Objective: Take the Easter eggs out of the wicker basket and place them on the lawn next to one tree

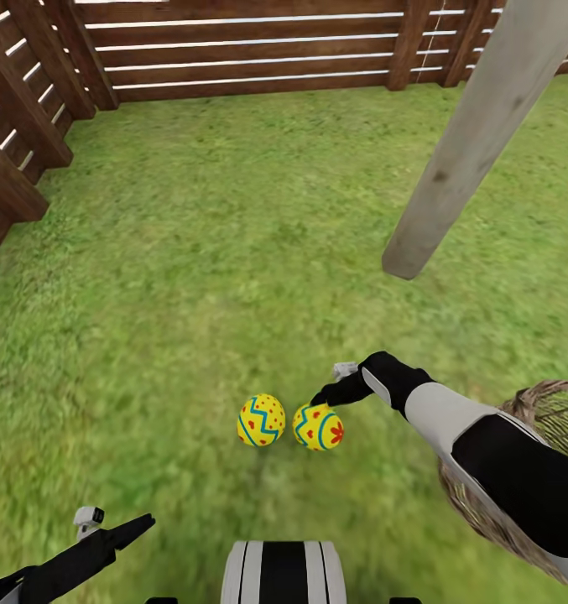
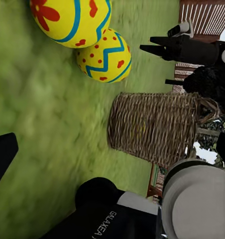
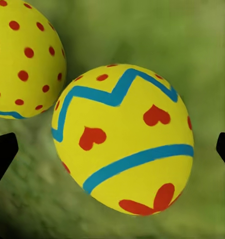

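Two Easter eggs lie side by side on the lawn (image 1: 191, 252): the spotted egg (image 1: 261, 419) and the heart-patterned egg (image 1: 318, 427). The right gripper (image 1: 327, 391) hovers just over the heart-patterned egg, fingers spread wide with the egg between them. The left gripper (image 1: 120, 532) hangs nearby; whether it is spread I cannot tell. The wicker basket (image 1: 560, 411) sits beside the right arm, and the tree trunk (image 1: 476, 134) rises beyond the eggs.

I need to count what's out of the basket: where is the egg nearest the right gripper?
In the head view that egg lies on the lawn just under the open right gripper, beside a second egg, with the wicker basket to its right.
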Tool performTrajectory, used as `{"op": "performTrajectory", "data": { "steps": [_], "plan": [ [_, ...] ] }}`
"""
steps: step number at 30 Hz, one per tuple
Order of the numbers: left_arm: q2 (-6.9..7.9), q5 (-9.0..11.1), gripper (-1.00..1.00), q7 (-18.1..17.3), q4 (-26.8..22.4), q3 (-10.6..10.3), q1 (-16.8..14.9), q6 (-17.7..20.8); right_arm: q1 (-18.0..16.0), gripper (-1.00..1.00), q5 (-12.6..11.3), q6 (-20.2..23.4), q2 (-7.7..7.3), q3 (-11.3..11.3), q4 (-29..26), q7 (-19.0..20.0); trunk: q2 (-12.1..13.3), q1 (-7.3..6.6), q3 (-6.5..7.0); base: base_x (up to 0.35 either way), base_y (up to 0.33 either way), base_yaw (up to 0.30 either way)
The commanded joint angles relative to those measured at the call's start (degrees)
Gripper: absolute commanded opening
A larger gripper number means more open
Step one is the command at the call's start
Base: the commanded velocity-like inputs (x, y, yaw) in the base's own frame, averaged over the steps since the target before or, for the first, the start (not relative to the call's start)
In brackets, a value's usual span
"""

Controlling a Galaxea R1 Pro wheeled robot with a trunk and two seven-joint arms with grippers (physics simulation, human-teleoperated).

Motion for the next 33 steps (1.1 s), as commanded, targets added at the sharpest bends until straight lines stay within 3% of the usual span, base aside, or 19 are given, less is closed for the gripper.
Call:
{"op": "performTrajectory", "data": {
  "steps": [1,17,33],
  "plan": [
    [0.02,0.40,1.00,-0.20,-0.03,-0.51,-0.01,0.61,-0.04,1.00,-0.22,0.16,-0.02,0.36,0.01,0.13,0.00,-0.03,0.19,0.000,0.000,0.000],
    [0.00,0.39,1.00,-0.20,-0.03,-0.51,-0.01,0.61,-0.04,1.00,-0.22,0.16,-0.10,0.27,0.02,0.21,0.22,-0.44,3.74,0.000,0.000,0.000],
    [0.00,0.39,1.00,-0.20,-0.03,-0.51,-0.01,0.61,-0.05,1.00,-0.27,0.16,-0.40,0.23,0.00,0.46,6.63,-3.96,6.61,0.000,0.000,0.000]
  ]
}}
